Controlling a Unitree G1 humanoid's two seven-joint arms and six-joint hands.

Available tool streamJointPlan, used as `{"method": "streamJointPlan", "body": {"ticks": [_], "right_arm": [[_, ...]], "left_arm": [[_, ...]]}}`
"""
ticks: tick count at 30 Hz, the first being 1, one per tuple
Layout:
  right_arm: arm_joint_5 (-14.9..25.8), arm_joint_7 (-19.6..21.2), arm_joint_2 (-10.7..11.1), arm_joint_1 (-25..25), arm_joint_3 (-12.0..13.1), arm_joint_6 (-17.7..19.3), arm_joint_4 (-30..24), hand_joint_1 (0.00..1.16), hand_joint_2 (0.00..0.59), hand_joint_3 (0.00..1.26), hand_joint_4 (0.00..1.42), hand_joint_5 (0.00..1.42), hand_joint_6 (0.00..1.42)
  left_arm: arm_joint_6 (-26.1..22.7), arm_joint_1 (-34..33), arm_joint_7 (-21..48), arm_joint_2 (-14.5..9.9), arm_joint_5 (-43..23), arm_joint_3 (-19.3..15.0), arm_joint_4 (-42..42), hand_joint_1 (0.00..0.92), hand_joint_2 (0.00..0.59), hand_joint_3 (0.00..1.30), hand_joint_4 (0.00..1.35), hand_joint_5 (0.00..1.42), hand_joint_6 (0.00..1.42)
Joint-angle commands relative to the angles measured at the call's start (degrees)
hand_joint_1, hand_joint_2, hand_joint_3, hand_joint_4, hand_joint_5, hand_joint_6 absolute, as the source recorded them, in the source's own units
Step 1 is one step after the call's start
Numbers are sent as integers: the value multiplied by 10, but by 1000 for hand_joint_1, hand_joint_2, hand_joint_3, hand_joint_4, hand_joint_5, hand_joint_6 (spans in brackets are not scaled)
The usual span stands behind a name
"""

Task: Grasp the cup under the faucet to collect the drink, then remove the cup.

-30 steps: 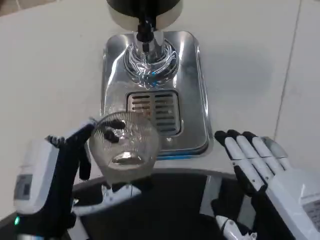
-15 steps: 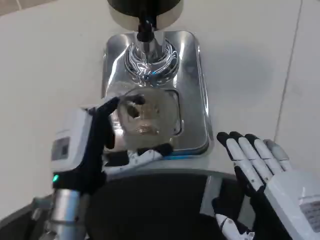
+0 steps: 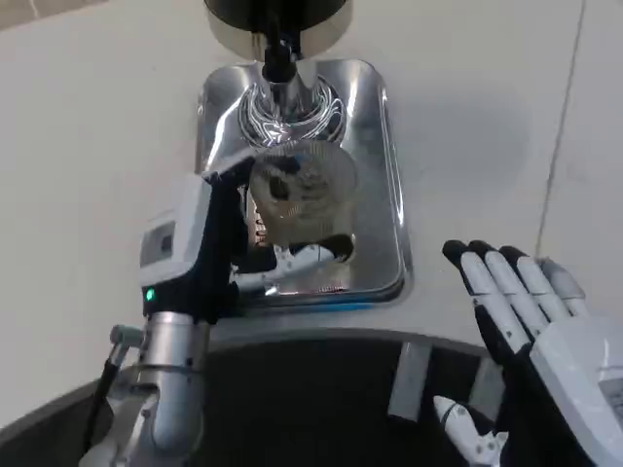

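Single head view: I look steeply down from the robot's head or chest, facing forward over the white worktop [image 3: 88,146]. Close range. The steel drip tray [image 3: 384,185] sits centre-top; the robot's dark body edge fills the frame bottom.

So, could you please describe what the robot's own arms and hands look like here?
The left forearm is a silver cylinder with a thin dark cable running beside it. The left hand has a white back with a small grey panel and a green light, and black and white fingers. The right hand has a white back and white fingers with black tips and sides.
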State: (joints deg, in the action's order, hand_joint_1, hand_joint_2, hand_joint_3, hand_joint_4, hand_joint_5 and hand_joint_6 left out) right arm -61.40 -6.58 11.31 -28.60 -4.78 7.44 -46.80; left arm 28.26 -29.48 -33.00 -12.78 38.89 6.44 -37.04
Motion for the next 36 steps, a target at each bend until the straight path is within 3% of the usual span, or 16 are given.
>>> {"method": "streamJointPlan", "body": {"ticks": [1, 11, 14, 17, 20, 22, 28, 36], "right_arm": [[-11, -14, -8, 13, -7, -12, -2, 198, 537, 0, 0, 0, 0], [-5, -23, -1, 27, 2, -19, 2, 201, 537, 0, 0, 0, 0], [0, -22, 2, 28, 14, -21, 3, 201, 537, 0, 0, 0, 0], [-3, -24, 1, 33, 20, -29, 6, 202, 537, 0, 0, 0, 0], [-4, -28, -1, 43, 22, -39, 9, 206, 540, 0, 0, 0, 0], [-5, -30, -2, 48, 20, -43, 11, 210, 542, 0, 0, 0, 0], [-7, -28, -5, 62, 11, -52, 24, 220, 544, 0, 0, 0, 0], [-4, -21, -11, 61, -7, -51, 26, 229, 545, 0, 0, 0, 0]], "left_arm": [[6, -43, -31, -25, -6, 6, -54, 762, 76, 1201, 1132, 1265, 1424], [13, -85, -62, -45, -13, 24, -117, 743, 74, 1184, 1080, 1268, 1424], [20, -89, -66, -48, -11, 32, -124, 689, 19, 1160, 1061, 1257, 1424], [25, -91, -70, -50, -5, 47, -123, 581, 0, 1017, 970, 1165, 1424], [39, -92, -58, -51, -7, 61, -120, 296, 41, 697, 604, 924, 1198], [45, -91, -63, -58, 5, 75, -110, 193, 36, 553, 438, 796, 1063], [41, -84, -72, -68, 7, 83, -96, 140, 31, 373, 261, 678, 913], [33, -61, -64, -84, -11, 70, -71, 101, 9, 293, 180, 615, 826]]}}
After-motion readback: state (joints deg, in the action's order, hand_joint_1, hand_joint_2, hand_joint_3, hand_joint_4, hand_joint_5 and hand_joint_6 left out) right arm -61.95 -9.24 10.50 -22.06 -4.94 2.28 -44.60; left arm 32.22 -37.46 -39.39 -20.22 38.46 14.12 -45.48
